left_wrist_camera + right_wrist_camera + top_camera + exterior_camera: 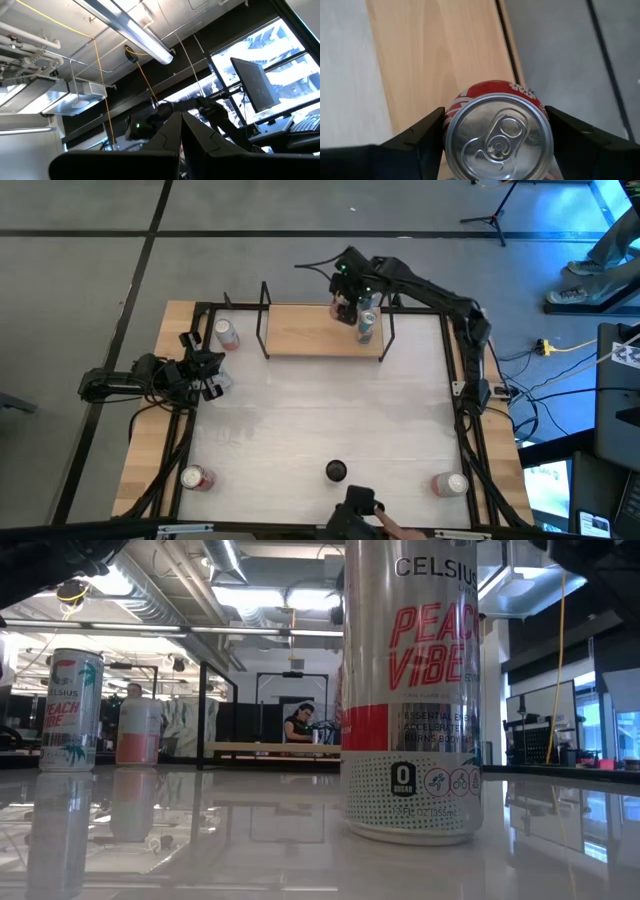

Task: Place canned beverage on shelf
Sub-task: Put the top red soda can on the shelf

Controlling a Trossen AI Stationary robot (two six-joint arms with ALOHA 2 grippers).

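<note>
The shelf, a light-wood board with black wire uprights, stands at the table's far edge. It also shows in the right wrist view. My right gripper reaches over the shelf's right part, pointing down, and is shut on a red can with a silver lid, which also shows in the high view. My left gripper waits at the table's left side, shut and empty. Its fingers point up toward the ceiling. My right gripper pinches the can's upper wall between its two fingers, one on each side just below the rim. The fingers come from above, pointing down. The can is upright over the shelf board; I cannot tell whether its base rests on the board.
Loose cans stand at the table's far left, near left and near right. One more stands right before the low camera and fills the low view. A silver can shows beside the right gripper on the shelf.
</note>
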